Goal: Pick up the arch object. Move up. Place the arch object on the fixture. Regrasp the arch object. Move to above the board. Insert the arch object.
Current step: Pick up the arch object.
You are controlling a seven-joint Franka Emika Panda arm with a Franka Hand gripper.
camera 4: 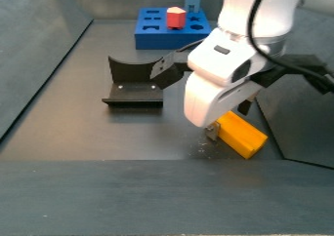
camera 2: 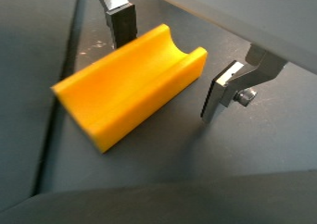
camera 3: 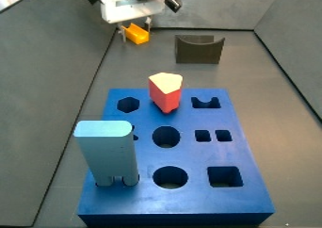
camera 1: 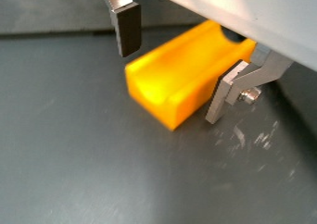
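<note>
The first step, picking up the arch object, seems to be in hand. The two-finger gripper (camera 1: 173, 66) with flat silver plates and dark pads is low over the grey floor in the far corner, and its fingers are spread on both sides of the small yellow-orange arch object (camera 1: 183, 72), a smooth plastic-looking block with a rounded groove along its upper side. In both wrist views a gap shows between one pad and the block, so nothing is pinched yet. I judge the next move calls for closing the fingers squarely on the two long flat sides, then lifting straight up. The dark olive-grey fixture (camera 3: 198, 48) with the U-shaped recess stands near, and the large thick blue board (camera 3: 176, 156) with shaped holes lies well apart
</note>
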